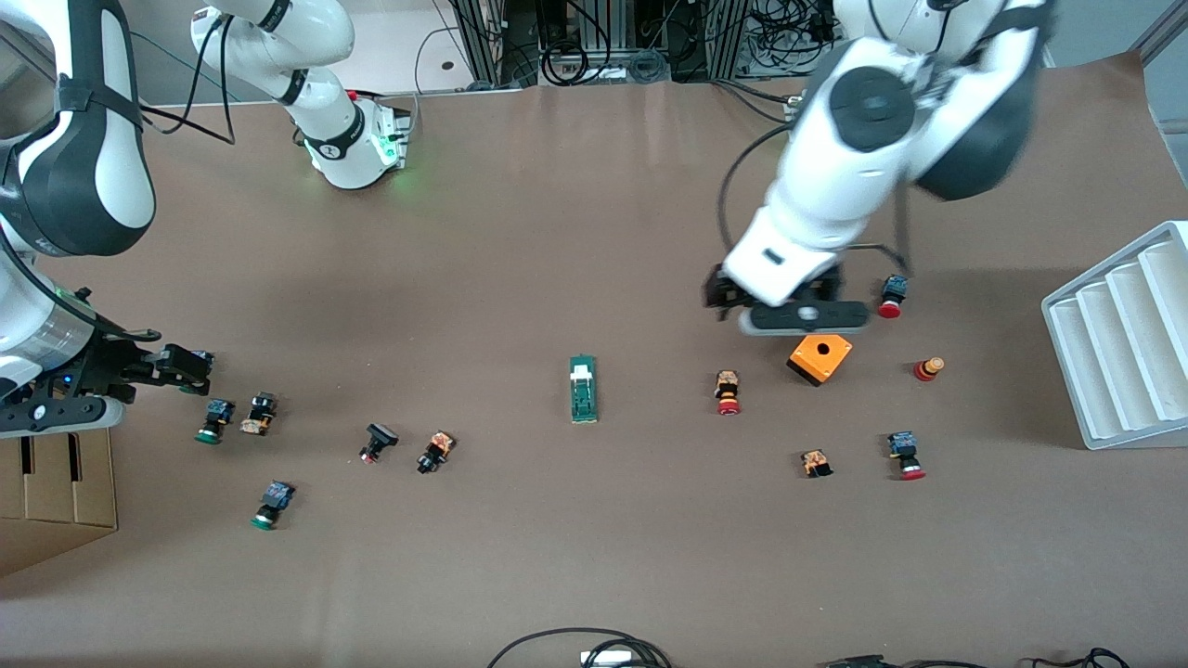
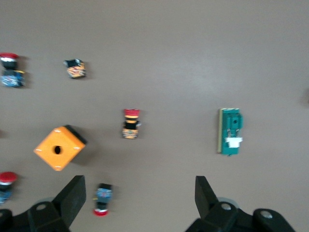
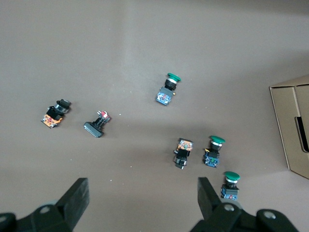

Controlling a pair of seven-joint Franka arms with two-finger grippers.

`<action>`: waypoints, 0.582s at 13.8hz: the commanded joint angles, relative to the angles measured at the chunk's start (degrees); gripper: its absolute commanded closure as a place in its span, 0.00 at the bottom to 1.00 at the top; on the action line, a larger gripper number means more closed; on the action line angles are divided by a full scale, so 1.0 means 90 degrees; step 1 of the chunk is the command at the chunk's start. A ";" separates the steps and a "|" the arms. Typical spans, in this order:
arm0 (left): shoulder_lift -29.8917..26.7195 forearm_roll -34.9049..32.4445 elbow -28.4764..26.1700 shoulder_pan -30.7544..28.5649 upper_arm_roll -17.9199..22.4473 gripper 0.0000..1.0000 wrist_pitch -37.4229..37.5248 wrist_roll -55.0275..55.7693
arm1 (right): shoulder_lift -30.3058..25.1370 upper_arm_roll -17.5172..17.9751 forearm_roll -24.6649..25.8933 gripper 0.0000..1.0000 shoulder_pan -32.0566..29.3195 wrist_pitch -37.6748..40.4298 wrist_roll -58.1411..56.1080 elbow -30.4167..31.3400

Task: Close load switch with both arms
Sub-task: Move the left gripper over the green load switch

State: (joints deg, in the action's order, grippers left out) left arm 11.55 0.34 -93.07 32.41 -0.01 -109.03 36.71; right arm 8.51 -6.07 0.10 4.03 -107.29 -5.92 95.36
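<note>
The load switch (image 1: pixel 583 390), a narrow green bar with a white block, lies flat near the middle of the table. It also shows in the left wrist view (image 2: pixel 231 131). My left gripper (image 1: pixel 781 302) hangs open and empty over the table beside the orange box (image 1: pixel 819 357), apart from the switch. In its own view the left gripper (image 2: pixel 140 195) has both jaws spread wide, with nothing between them but a small red-capped button on the table below. My right gripper (image 1: pixel 186 364) is open and empty over the right arm's end of the table, and its own view (image 3: pixel 142 198) shows only bare table between its jaws.
The orange box with a hole (image 2: pixel 59 148) and several red-capped push buttons (image 1: pixel 728 393) lie toward the left arm's end. Several green-capped and black buttons (image 1: pixel 213 419) lie toward the right arm's end. A white stepped rack (image 1: pixel 1123 334) and a cardboard box (image 1: pixel 56 501) stand at the table's two ends.
</note>
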 commanded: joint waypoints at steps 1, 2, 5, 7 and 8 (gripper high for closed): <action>0.0483 -0.0504 0.0214 0.0566 0.0099 0.00 -0.0500 0.1346 | 0.0070 -0.0010 -0.0138 0.00 -0.0027 0.0056 -0.0075 -0.0137; 0.0649 -0.0728 0.0214 0.0704 0.0099 0.00 -0.0744 0.1873 | 0.0070 -0.0010 -0.0128 0.00 -0.0018 0.0056 -0.0075 -0.0137; 0.1079 -0.1246 0.0214 0.1143 0.0099 0.00 -0.1506 0.3173 | 0.0070 -0.0010 -0.0128 0.00 -0.0037 0.0056 -0.0075 -0.0137; 0.1362 -0.1899 0.0214 0.1445 0.0099 0.00 -0.1790 0.4207 | 0.0070 -0.0010 -0.0128 0.00 -0.0047 0.0056 -0.0075 -0.0137; 0.1557 -0.2338 0.0204 0.1650 0.0099 0.00 -0.1898 0.4802 | 0.0070 -0.0010 -0.0138 0.00 -0.0047 0.0056 -0.0075 -0.0137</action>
State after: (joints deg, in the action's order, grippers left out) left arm 22.35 -15.25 -92.86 43.95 0.02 -124.64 71.41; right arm 8.51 -6.11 0.10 3.92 -107.29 -5.92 95.36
